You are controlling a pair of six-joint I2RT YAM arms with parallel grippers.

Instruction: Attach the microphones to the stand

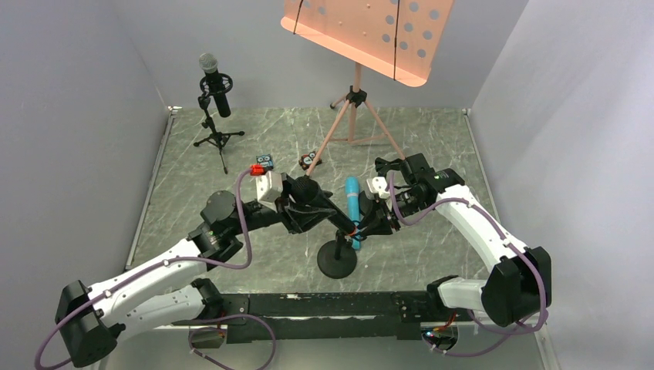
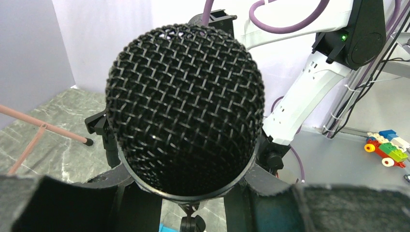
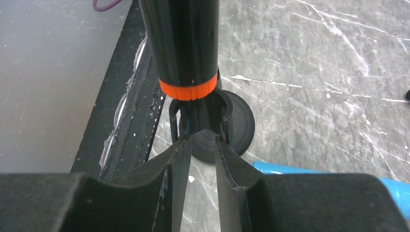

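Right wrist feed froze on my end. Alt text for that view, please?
A black mic with an orange ring fills the top centre, its end at the stand's clip; whether it is seated is unclear. The right gripper, jaws narrowly apart, sits before the clip and the round base. A turquoise mic lies on the table at right.

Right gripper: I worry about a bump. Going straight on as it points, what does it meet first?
Probably the stand's clip, just beyond the fingers, under the black microphone's orange ring; depth is unclear.
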